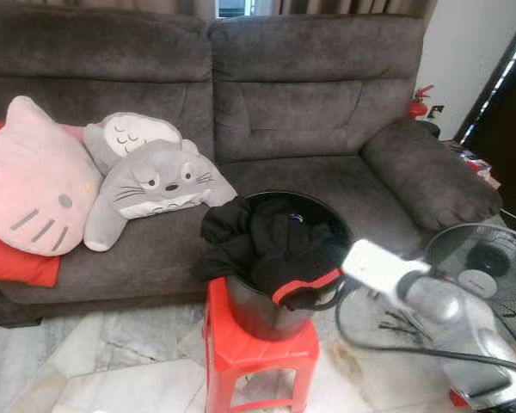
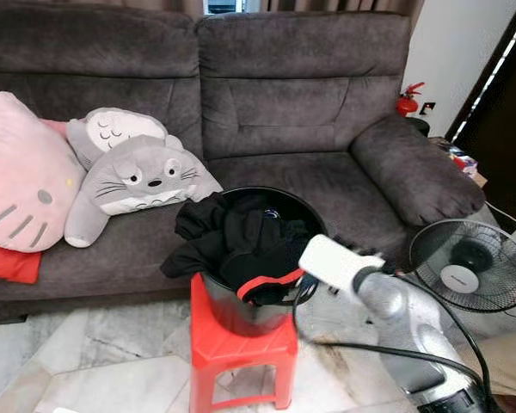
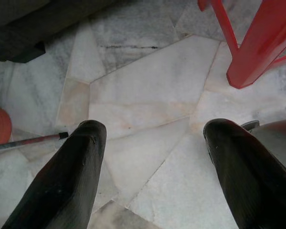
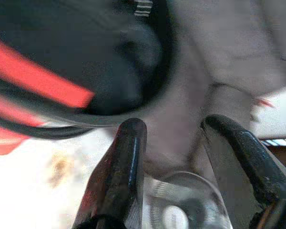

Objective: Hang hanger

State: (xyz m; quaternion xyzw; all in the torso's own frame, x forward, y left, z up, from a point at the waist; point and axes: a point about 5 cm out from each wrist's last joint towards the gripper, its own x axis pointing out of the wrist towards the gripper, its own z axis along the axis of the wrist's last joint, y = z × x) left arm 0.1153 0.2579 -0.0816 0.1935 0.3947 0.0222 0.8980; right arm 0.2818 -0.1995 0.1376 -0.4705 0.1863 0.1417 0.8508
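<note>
Black bucket point(image 1: 267, 310), centre of the frame, stands on a red plastic stool point(image 1: 258, 357) on the marble floor point(image 1: 112, 370). Dark clothes point(image 1: 258, 241) fill it and spill over its rim; one garment shows a red band point(image 1: 305, 288) at the lower right edge of the pile. No hanger can be made out among the clothes.

Right end effector point(image 4: 174, 143): its silver arm point(image 1: 430, 301) enters from the lower right of the frame and reaches toward the bucket's right rim. The wrist picture is blurred; the two black fingers point(image 4: 126, 157) stand spread with nothing between them, the bucket's rim just ahead.

Left end effector point(image 3: 152, 157): hangs low over the floor beside a stool leg, fingers spread, empty.

Grey sofa point(image 1: 327, 112) across the upper frame. On its left seat: pink cat cushion point(image 1: 34, 176), grey plush toy point(image 1: 159, 185). Standing fan point(image 1: 482, 262) at the right edge.
</note>
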